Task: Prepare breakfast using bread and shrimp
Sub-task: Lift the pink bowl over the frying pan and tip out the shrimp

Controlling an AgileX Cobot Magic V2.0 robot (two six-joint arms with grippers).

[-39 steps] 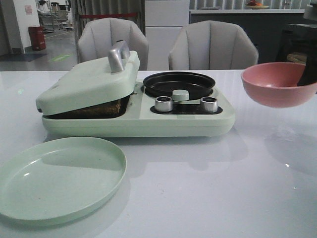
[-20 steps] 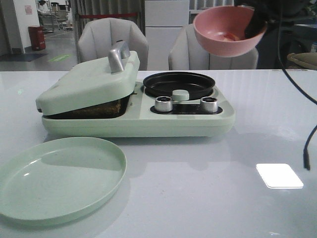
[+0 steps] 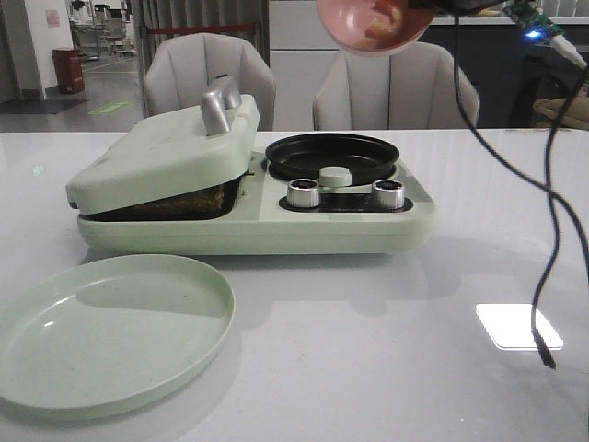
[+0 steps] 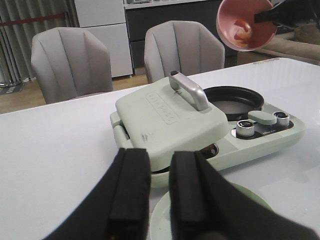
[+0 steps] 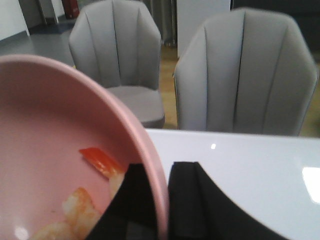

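White glossy table (image 3: pixel 386 368) with two grey chairs (image 3: pixel 210 78) behind it fills the front view; a pale green breakfast maker (image 3: pixel 258 207) sits mid-table, its lid (image 3: pixel 166 157) tilted partly down over bread (image 3: pixel 175 201) seen as a dark brown edge in the gap, black round pan (image 3: pixel 333 155) at its right half, two silver knobs (image 3: pixel 304 192) in front. Green plate (image 3: pixel 106 327) lies near the front left, apart from the appliance. Pink bowl (image 3: pixel 373 23) hangs high, tipped, above the pan, shrimp (image 3: pixel 382 20) inside; black cable (image 3: pixel 543 230) dangles at right. Left wrist view: left gripper (image 4: pixel 160 185) high above the table, short of the plate, fingers nearly together, nothing between them; bowl held up at the far side with orange-pink pieces inside. Right wrist view: right gripper (image 5: pixel 157 200) clamps the bowl's rim, one finger inside, one outside; shrimp with a red end lies against the inner wall near the inside finger.
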